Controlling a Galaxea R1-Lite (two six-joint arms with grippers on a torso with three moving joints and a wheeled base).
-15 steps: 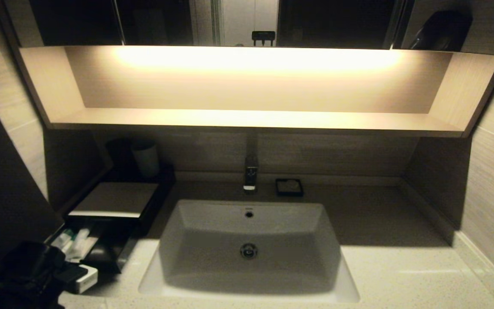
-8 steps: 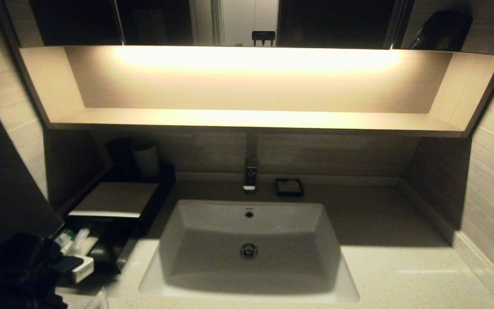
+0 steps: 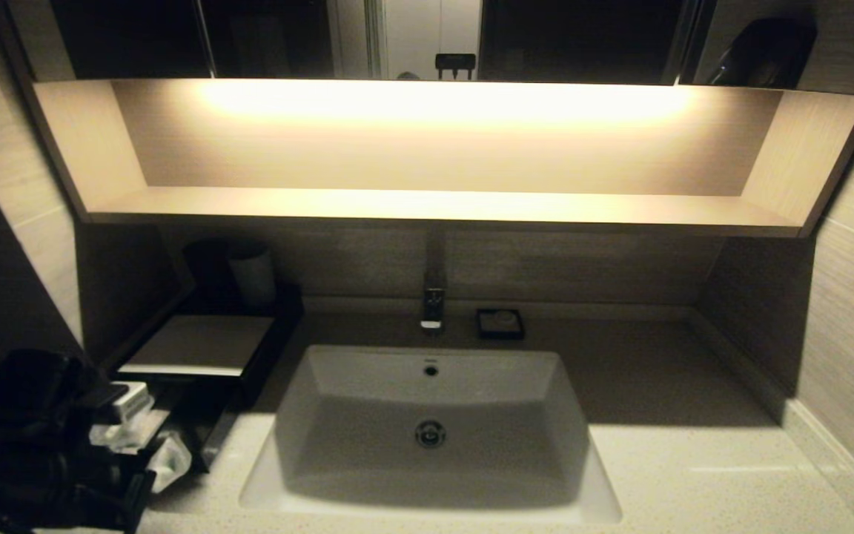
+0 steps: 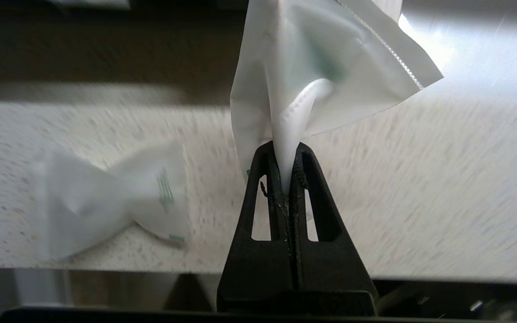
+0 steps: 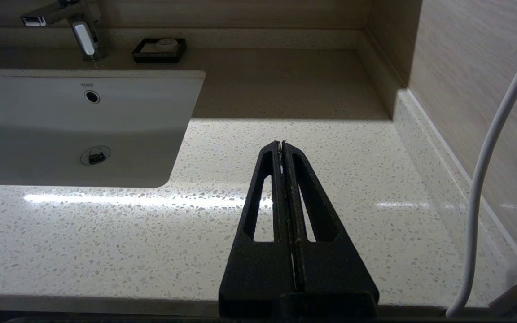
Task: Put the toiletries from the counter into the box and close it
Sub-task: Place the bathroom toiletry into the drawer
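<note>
My left gripper (image 4: 285, 150) is shut on a crumpled white sachet with a green mark (image 4: 321, 67) and holds it above the speckled counter (image 4: 420, 188). In the head view the gripper (image 3: 147, 478) is at the lower left, with the sachet (image 3: 171, 461) hanging beside the front of the open black drawer (image 3: 201, 437). A second sachet (image 4: 115, 197) lies on the counter nearby. The box (image 3: 197, 345) has a beige top, and several white toiletries (image 3: 124, 434) lie in its drawer. My right gripper (image 5: 282, 144) is shut and empty over the counter to the right of the basin.
The white basin (image 3: 431, 430) sits mid-counter with a faucet (image 3: 433, 304) behind it. A small black dish (image 3: 500, 323) stands beside the faucet. A pale cup (image 3: 251, 274) stands behind the box. A white cable (image 5: 496, 134) hangs by the right wall.
My left arm has moved up and towards the drawer. The sachet now hangs lifted in its grip beside the drawer front. The right arm has not moved.
</note>
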